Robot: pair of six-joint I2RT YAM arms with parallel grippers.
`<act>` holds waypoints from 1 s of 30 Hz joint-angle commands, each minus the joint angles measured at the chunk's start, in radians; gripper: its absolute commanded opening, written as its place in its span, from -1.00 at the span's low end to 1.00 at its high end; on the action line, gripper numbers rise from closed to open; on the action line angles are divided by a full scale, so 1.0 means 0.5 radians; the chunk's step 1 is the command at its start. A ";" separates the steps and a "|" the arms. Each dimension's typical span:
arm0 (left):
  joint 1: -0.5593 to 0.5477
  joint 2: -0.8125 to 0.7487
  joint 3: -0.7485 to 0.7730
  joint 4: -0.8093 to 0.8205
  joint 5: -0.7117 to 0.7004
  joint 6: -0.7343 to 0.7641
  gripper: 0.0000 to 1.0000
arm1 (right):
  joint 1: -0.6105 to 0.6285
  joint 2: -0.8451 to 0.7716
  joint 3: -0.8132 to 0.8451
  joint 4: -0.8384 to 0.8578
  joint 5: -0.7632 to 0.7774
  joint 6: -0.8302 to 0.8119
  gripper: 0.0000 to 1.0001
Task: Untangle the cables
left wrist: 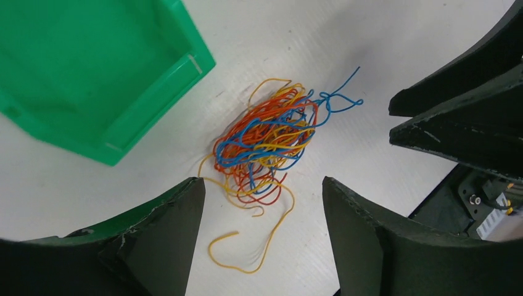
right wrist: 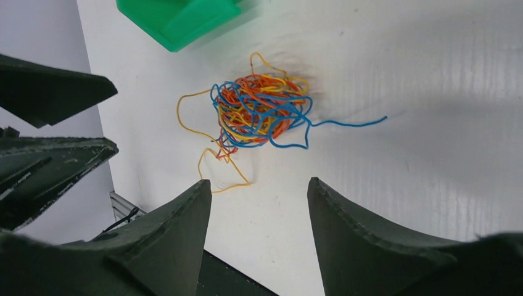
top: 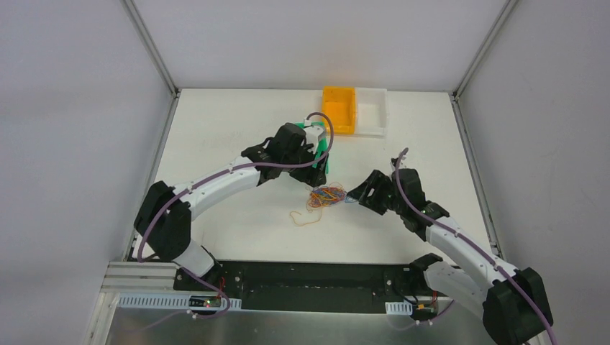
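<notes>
The left fingers (left wrist: 166,240) stand wide apart and hold nothing, over the tangle of cables (left wrist: 265,142). The tangle lies on the white tabletop (left wrist: 370,37), near a green bin (left wrist: 92,74). The right fingers (right wrist: 370,246) are also spread and empty, near the tangle's other side. One yellow strand (left wrist: 250,270) trails loose.

The cables (top: 327,195) lie in a heap near the middle of the tabletop (top: 230,122). Just behind the cables sits the near bin (top: 325,159). Farther behind the cables, at the back edge, a second bin (top: 339,109) and a third bin (top: 372,111) stand side by side.
</notes>
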 commanded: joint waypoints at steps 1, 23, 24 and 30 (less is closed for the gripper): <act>-0.053 0.240 0.193 -0.016 0.299 0.169 0.40 | 0.020 -0.164 -0.067 -0.035 0.103 0.047 0.23; -0.226 0.759 0.359 -0.173 -0.094 0.136 -0.38 | 0.021 -0.386 -0.264 -0.022 0.138 0.111 0.25; -0.226 0.782 0.375 -0.175 -0.079 0.120 -0.55 | 0.020 -0.377 -0.266 -0.005 0.133 0.114 0.25; -0.226 0.750 0.389 -0.133 0.022 0.002 -1.00 | 0.023 -0.337 -0.314 0.112 0.100 0.167 0.25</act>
